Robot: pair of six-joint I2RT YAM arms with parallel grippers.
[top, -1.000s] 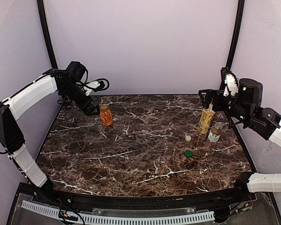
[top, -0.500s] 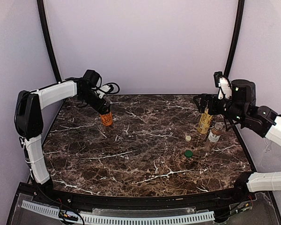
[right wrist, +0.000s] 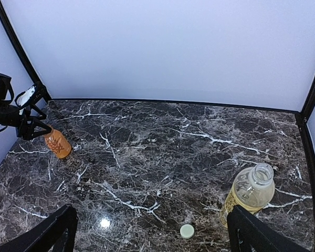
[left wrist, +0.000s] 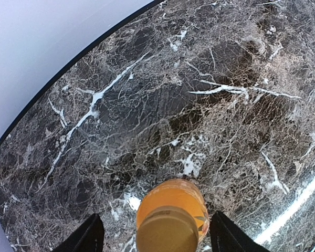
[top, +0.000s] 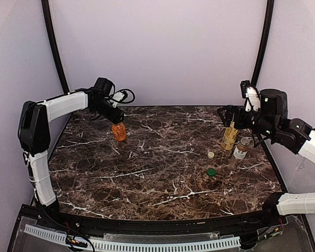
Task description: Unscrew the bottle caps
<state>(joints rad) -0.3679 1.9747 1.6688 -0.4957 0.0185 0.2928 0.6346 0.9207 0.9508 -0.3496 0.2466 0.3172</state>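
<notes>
The short orange bottle (top: 118,132) stands at the back left with its gold-orange cap (left wrist: 167,230) on. My left gripper (top: 114,116) is open right above it, one finger (left wrist: 89,237) on each side of the cap, not touching. The tall yellow-green bottle (top: 230,135) stands uncapped at the right, its open mouth (right wrist: 261,173) showing. My right gripper (top: 230,116) is open and empty above it, the bottle close to its right finger (right wrist: 252,233). The small clear bottle (top: 240,149) stands beside it. The cream-white cap (top: 211,155) and dark green cap (top: 211,171) lie on the table.
The dark marble table (top: 157,173) ends at a black rim and pale walls behind and at both sides. In the right wrist view the orange bottle (right wrist: 58,144) and the left gripper (right wrist: 26,126) show at the far left, the cream cap (right wrist: 187,230) near the bottom.
My left gripper has swung right and come over the top of the orange bottle. My right gripper has shifted slightly left above the yellow-green bottle.
</notes>
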